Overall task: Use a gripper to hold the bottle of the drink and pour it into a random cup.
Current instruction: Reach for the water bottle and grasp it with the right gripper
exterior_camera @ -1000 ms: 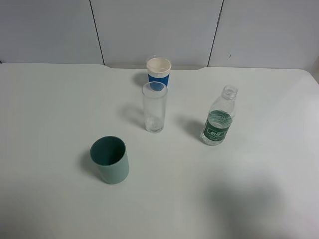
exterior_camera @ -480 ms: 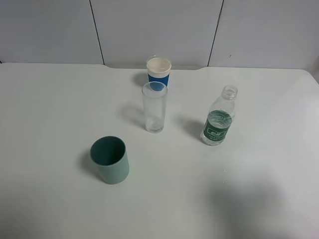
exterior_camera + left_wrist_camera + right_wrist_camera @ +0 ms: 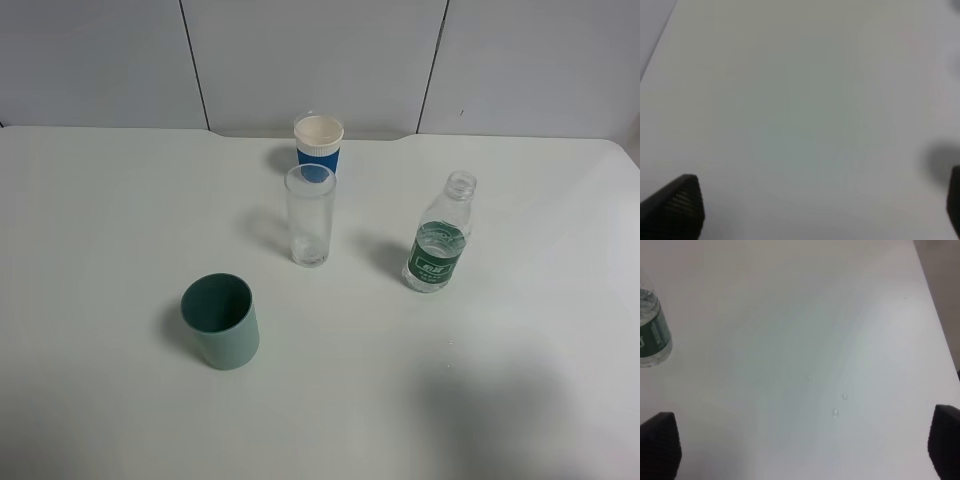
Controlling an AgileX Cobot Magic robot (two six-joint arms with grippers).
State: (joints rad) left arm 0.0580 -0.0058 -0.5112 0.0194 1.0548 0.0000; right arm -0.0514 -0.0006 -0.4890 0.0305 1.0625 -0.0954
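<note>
**A:** Where is the small clear plastic bottle (image 3: 438, 240)?

**B:** It stands upright on the white bench (image 3: 100, 230), right of centre in the high view. It is uncapped, its dark green label faces the camera, and nothing touches it.

**A:** And the tall clear glass tumbler (image 3: 310, 215)?

**B:** Upright at centre frame, apart from the bottle. A blue cup with a white rim (image 3: 318, 147) stands just behind it. A squat teal-green cup (image 3: 220, 322) sits at lower left, well apart.

**A:** The right tool (image 3: 802, 445)?

**B:** Its two black fingers are spread wide and hold nothing. Its wrist view shows the bottle clear of them, and a few small drops (image 3: 835, 412) on the bench.

**A:** The left tool (image 3: 820, 205)?

**B:** Also spread wide over the bench, gripping nothing.
</note>
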